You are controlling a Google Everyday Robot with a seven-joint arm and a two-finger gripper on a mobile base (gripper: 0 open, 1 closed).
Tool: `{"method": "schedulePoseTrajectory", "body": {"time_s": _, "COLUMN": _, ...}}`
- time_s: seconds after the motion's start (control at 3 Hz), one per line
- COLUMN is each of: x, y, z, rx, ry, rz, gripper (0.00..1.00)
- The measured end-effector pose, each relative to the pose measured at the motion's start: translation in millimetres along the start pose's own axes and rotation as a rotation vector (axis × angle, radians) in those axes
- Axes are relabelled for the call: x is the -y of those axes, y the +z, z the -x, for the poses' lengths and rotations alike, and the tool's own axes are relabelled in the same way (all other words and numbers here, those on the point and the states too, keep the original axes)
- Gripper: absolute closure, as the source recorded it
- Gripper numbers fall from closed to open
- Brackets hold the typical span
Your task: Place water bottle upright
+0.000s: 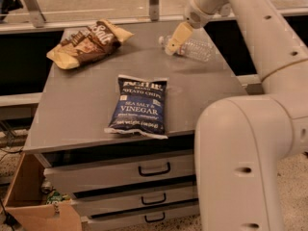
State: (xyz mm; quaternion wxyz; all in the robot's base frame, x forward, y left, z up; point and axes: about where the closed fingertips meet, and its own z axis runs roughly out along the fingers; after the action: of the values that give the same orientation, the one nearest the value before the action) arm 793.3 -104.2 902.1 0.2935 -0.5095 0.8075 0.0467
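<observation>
The water bottle (195,48) lies on its side at the back right of the grey cabinet top (86,109), cap end toward the left. It is clear and ribbed. My gripper (174,42) hangs from the arm (250,81) that reaches in from the right, and its yellowish fingers (179,35) sit over the bottle's cap end, partly hiding it.
A blue sea salt and vinegar chip bag (139,106) lies flat in the middle of the top. A brown chip bag (86,43) lies at the back left. Drawers (144,170) are below, a cardboard box (33,201) at lower left, a rail (96,18) behind.
</observation>
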Motion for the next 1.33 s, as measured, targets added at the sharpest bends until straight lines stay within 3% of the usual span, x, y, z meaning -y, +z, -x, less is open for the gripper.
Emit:
{"method": "schedulePoseTrajectory", "body": {"time_s": 0.33, "x": 4, "y": 26, "z": 7, "rx": -0.004, "ry": 0.050, "rz": 0.016, "gripper": 0.00}}
{"method": "schedulePoseTrajectory", "body": {"time_s": 0.67, "x": 6, "y": 47, "z": -1, "rx": -0.049, "ry": 0.095, "rz": 0.023, "gripper": 0.00}}
{"method": "schedulePoseTrajectory", "body": {"time_s": 1.33, "x": 4, "y": 66, "z": -21, "rx": -0.150, "ry": 0.134, "rz": 0.033, "gripper": 0.43}}
